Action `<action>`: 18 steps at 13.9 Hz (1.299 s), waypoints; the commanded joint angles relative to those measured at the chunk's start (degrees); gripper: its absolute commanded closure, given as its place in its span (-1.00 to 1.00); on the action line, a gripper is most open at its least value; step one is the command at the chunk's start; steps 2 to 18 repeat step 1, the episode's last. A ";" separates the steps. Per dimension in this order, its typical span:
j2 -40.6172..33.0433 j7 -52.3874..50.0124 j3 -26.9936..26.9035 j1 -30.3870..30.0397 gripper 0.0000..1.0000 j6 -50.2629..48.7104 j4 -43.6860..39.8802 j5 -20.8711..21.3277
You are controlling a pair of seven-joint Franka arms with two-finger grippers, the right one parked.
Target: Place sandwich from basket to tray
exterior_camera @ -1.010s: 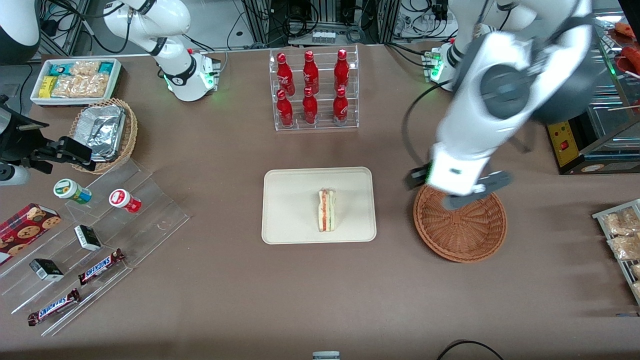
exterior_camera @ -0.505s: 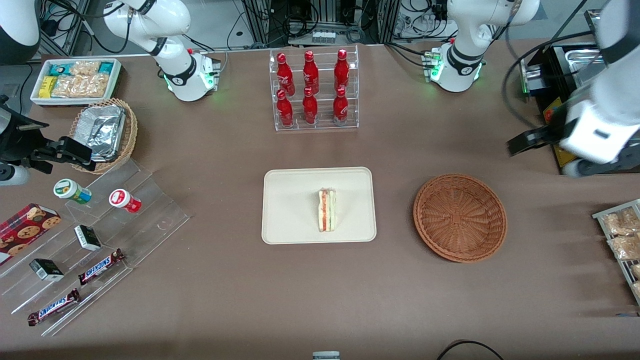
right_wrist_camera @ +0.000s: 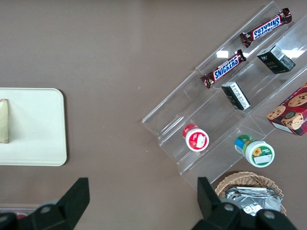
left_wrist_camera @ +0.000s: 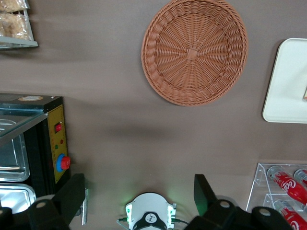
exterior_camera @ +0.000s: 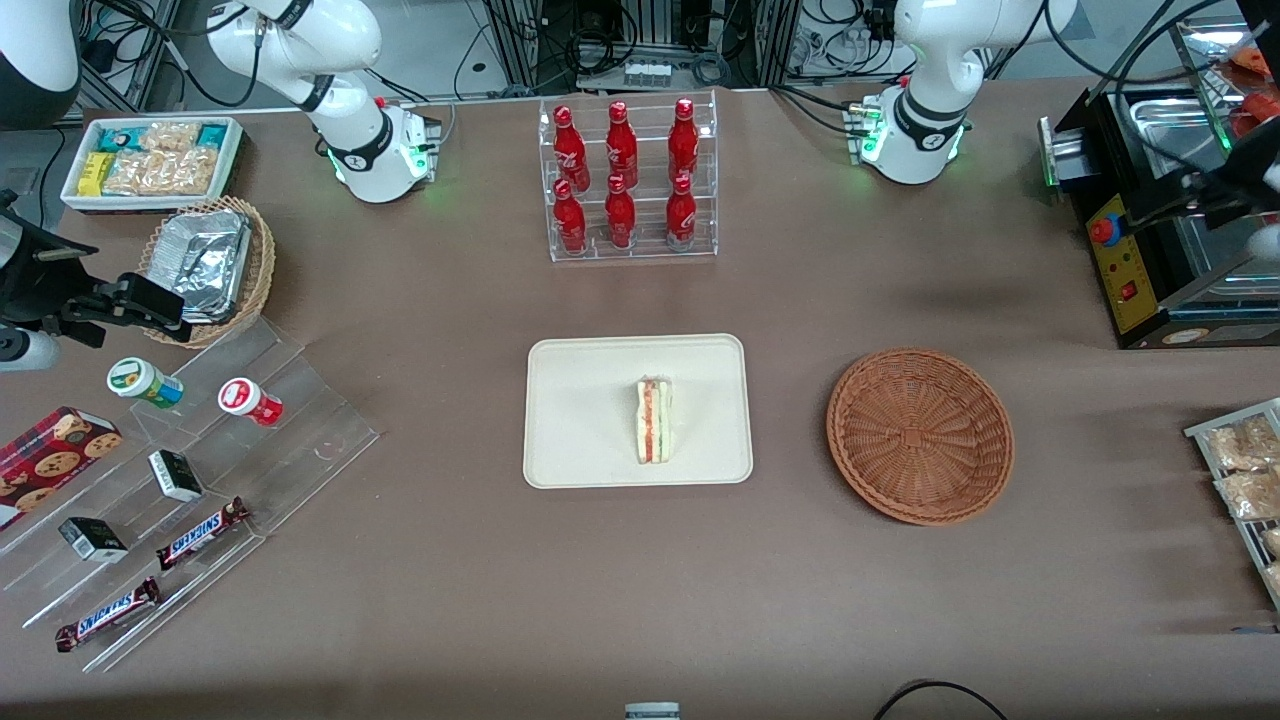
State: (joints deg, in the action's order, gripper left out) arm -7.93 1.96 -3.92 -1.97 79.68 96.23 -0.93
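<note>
One sandwich [exterior_camera: 653,420] lies on the cream tray [exterior_camera: 580,400] in the front view, standing on its side with the red and green filling edge facing up, roughly at the tray's middle. The brown wicker basket [exterior_camera: 920,435] sits on the table beside the tray, toward the working arm's end, apart from it and holding nothing. The gripper [exterior_camera: 1195,200] is high up at that same end of the table, over a black machine with a yellow panel [exterior_camera: 1125,265], well apart from both basket and tray. A clear rack of red bottles [exterior_camera: 625,180] stands farther from the camera than the tray.

From the left wrist, the two dark fingers [left_wrist_camera: 72,196] are spread wide with nothing between them, so the jaws are released. The basket [left_wrist_camera: 194,50] shows its bare woven bottom, and one corner of the tray [left_wrist_camera: 285,81] appears just beside it.

From the right wrist, the sandwich [right_wrist_camera: 4,120] rests on the tray [right_wrist_camera: 38,127], near a clear stepped stand [right_wrist_camera: 225,110] with chocolate bars and small tubs.
</note>
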 commanded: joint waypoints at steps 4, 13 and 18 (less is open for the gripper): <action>4.03 1.29 1.54 0.03 -0.99 0.57 -5.22 -0.30; 4.03 1.29 1.54 0.03 -0.99 0.57 -5.22 -0.30; 4.03 1.29 1.54 0.03 -0.99 0.57 -5.22 -0.30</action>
